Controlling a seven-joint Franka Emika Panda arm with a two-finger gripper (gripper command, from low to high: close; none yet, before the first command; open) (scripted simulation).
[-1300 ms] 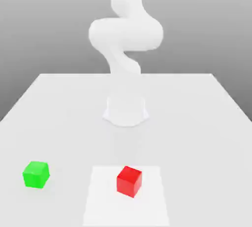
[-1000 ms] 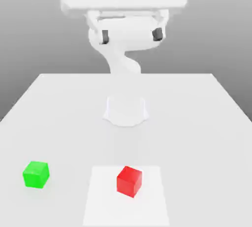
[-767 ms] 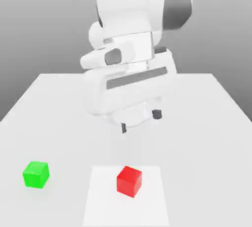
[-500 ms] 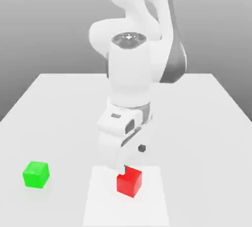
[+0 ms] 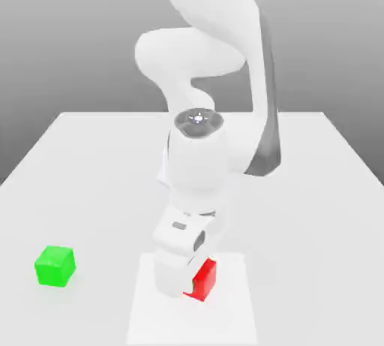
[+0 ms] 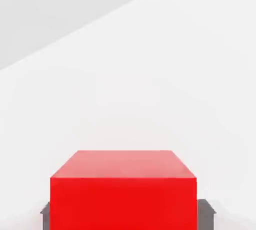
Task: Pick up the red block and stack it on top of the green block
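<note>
The red block (image 5: 205,280) rests on a paler square patch (image 5: 236,314) near the table's front, partly covered by the white hand. My gripper (image 5: 189,283) is down over it. In the hand view the red block (image 6: 123,189) sits squarely between the two grey fingertips (image 6: 206,215), which press against its opposite sides, so my gripper (image 6: 123,218) is shut on it. The green block (image 5: 55,266) stands alone on the table toward the exterior view's left, well apart from the hand.
The white table (image 5: 315,179) stretches wide around both blocks. My arm (image 5: 199,157) bends down from above the middle of the table, standing between the back of the table and the red block.
The hand has dropped from high above the table down onto the red block, and its fingers have gone from wide apart to closed against the block's sides. Neither block has shifted.
</note>
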